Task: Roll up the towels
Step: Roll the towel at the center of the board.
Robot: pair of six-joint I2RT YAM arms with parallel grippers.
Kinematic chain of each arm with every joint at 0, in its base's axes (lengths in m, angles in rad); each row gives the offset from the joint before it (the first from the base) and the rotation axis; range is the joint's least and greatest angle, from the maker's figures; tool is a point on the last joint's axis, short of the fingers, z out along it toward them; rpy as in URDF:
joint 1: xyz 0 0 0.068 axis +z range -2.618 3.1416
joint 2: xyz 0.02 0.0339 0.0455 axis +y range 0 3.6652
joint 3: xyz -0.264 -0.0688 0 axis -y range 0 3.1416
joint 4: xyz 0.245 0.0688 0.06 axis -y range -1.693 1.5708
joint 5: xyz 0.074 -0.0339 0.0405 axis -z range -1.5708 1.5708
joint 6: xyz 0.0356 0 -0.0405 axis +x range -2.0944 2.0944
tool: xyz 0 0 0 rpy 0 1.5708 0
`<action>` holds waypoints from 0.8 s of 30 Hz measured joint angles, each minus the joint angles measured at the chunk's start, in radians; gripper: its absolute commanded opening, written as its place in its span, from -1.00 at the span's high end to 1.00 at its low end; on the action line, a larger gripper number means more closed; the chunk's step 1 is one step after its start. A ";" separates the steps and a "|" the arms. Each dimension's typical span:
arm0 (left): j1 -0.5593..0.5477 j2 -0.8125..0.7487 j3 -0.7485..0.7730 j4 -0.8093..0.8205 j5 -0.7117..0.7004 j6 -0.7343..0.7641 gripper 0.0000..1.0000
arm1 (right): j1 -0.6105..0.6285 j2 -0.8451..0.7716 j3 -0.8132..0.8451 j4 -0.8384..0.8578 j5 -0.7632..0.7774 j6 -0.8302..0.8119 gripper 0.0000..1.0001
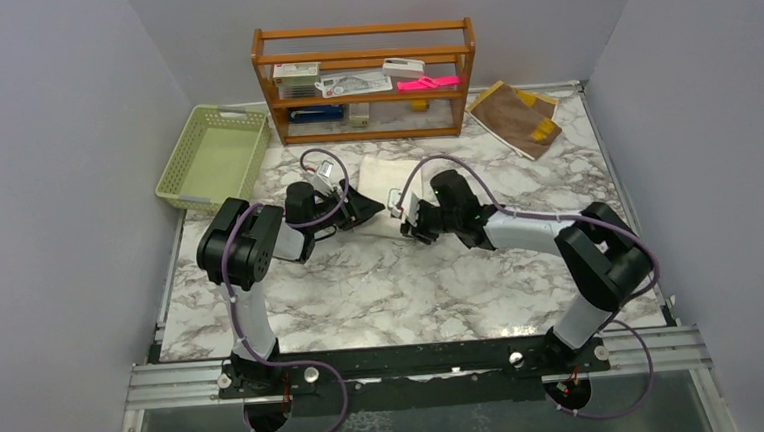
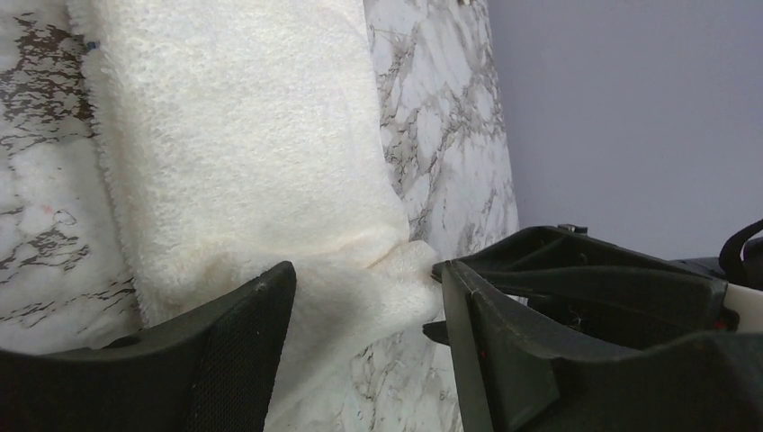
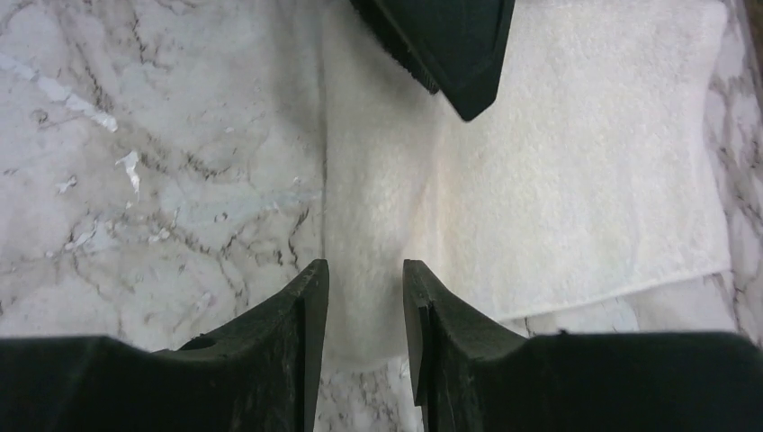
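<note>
The cream-white towel [image 1: 378, 181] lies on the marble table between my two grippers, its near edge folded into a thick roll. My left gripper [image 1: 363, 209] is open, and its jaws straddle the bunched near edge of the cream-white towel [image 2: 243, 135] in the left wrist view [image 2: 364, 270]. My right gripper [image 1: 405, 221] is part open around the rolled edge of the same towel [image 3: 576, 162], which fills the narrow gap between its jaws [image 3: 364, 270]. The brown towel with mustard-yellow trim [image 1: 517, 116] lies flat at the back right, away from both grippers.
A wooden shelf rack [image 1: 365, 77] with small items stands at the back centre. A light green basket [image 1: 212, 156] sits at the back left. Grey walls close in both sides. A finger of the left gripper [image 3: 450, 45] shows at the top of the right wrist view.
</note>
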 measured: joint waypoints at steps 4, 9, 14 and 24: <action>0.001 0.006 0.004 0.001 0.001 -0.007 -0.29 | 0.022 -0.114 -0.126 0.065 0.024 -0.069 0.26; 0.001 0.012 0.008 0.005 0.004 -0.012 -0.29 | 0.100 -0.135 -0.162 0.089 0.026 -0.161 0.26; 0.005 0.013 0.010 0.004 0.008 -0.014 -0.29 | 0.120 -0.053 -0.099 0.080 0.029 -0.241 0.27; 0.008 0.022 0.021 0.000 0.023 -0.018 -0.29 | 0.120 0.081 0.024 0.041 0.092 -0.359 0.26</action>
